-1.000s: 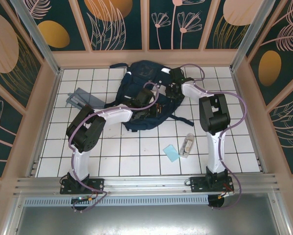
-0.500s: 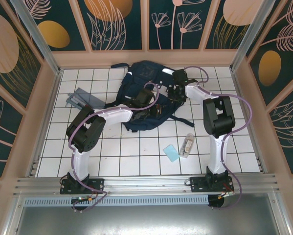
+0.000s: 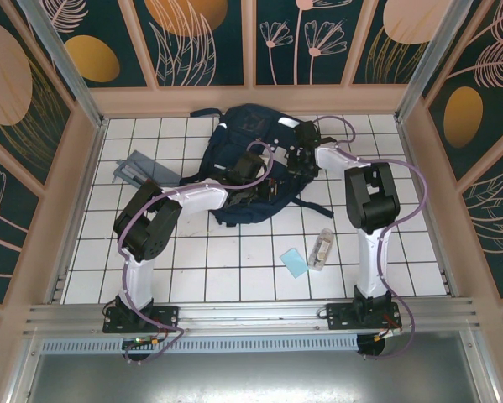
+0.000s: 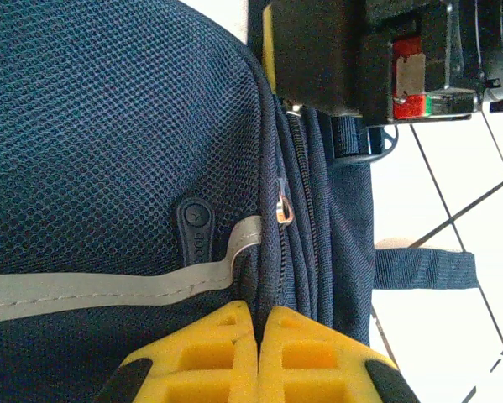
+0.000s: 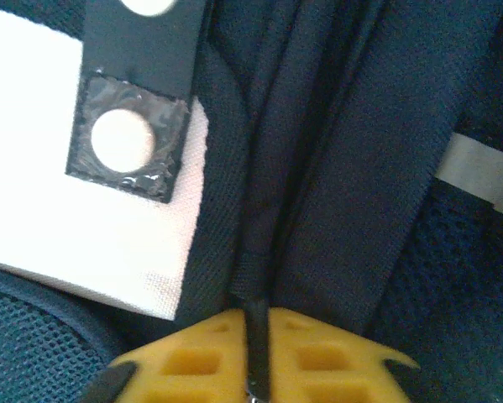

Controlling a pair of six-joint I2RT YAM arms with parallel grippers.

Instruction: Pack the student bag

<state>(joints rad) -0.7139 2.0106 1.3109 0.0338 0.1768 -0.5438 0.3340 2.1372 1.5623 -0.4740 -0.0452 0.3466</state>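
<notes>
Right wrist: right hand (image 5: 255, 326) newly tight on the student bag (image 5: 360, 168) cord; left hand (image 4: 256, 317) tightly closed.

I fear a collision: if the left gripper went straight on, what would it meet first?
The backpack: its zipper folds lie directly before the left gripper. Depth beyond them is unclear.

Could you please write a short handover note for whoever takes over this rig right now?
Grips: left end effector shut on the student bag fabric by its zipper; right end effector shut on a dark cord of the bag.
Bag: far middle of the table.
Done: nothing visibly packed; blue card, clear item and grey pouch lie outside.
Left: open bag, load them.
</notes>
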